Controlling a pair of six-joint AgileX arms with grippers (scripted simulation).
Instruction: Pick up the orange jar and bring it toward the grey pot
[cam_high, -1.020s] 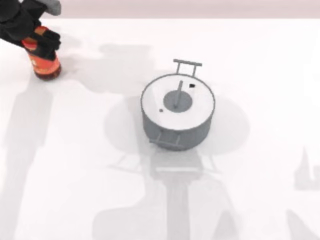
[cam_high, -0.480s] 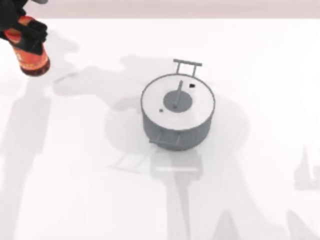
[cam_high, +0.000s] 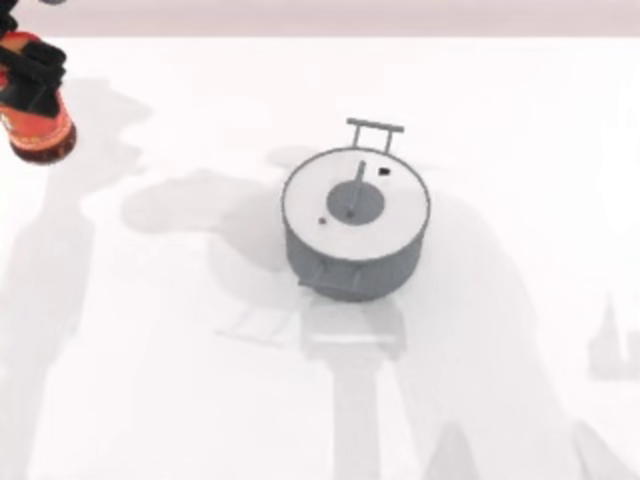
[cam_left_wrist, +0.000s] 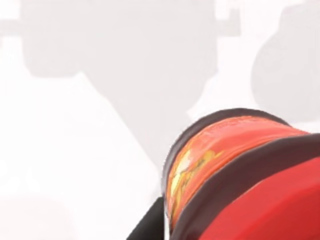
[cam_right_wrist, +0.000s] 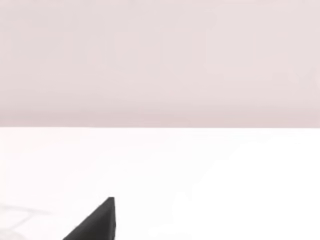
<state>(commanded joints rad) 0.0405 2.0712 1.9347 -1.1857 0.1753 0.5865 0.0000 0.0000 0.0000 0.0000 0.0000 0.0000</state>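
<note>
White table, pale wall band along the far edge, soft arm shadows across the surface.

Left gripper at the far left edge of the top view, near the back. Its dark fingers are clamped across the upper part of the jar, closed down to the jar's width. Jar hangs tilted, orange label and dark base pointing toward me, lid end under the fingers. I read it as off the table, going by its shadow lying apart to the right.

Left wrist view: jar fills the lower right corner, red lid, dark band, orange label, dark base rim, table below.

Pot sits mid-table, lid on, knob centred, one bar handle at the back, one at the front. Well apart from the jar, to its right.

Right arm out of the top view; its wrist camera shows only a dark finger tip, table and wall. I cannot tell how that pincer stands.
</note>
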